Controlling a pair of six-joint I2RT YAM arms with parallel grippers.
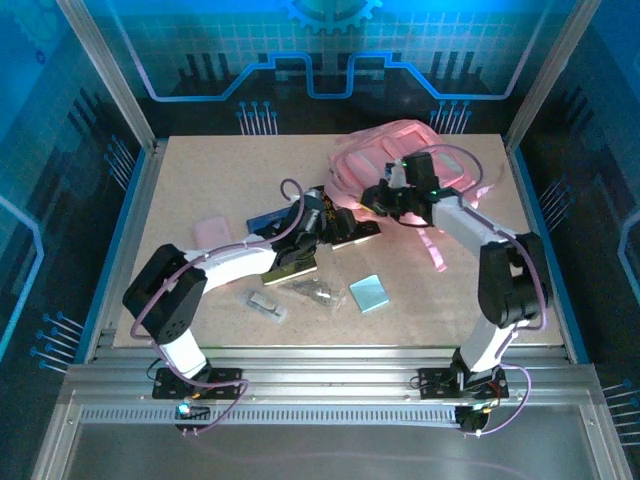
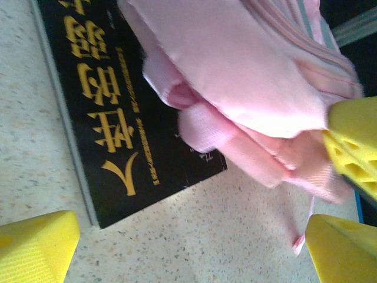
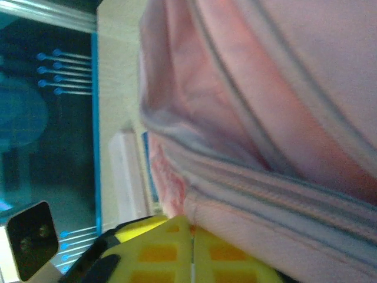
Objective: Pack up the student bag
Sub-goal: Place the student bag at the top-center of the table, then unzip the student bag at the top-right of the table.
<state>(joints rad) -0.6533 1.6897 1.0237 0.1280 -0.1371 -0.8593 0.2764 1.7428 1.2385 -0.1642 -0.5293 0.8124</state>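
A pink pouch [image 1: 212, 231] and clear packets [image 1: 268, 302] lie on the left of the table [image 1: 180, 170]. The left gripper [image 2: 191, 230], fingers apart, hovers over a black book [image 2: 112, 118] partly covered by the backpack [image 1: 395, 155]. The backpack sits at the back right, and the right gripper [image 3: 191, 244] is clamped on its edge. A blue card [image 1: 369, 293] lies nearer.

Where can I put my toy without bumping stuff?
The far left corner of the table, beyond the pink pad, is bare. So is the near right, between the blue block and the right arm. The middle, by the bag and books, is crowded.
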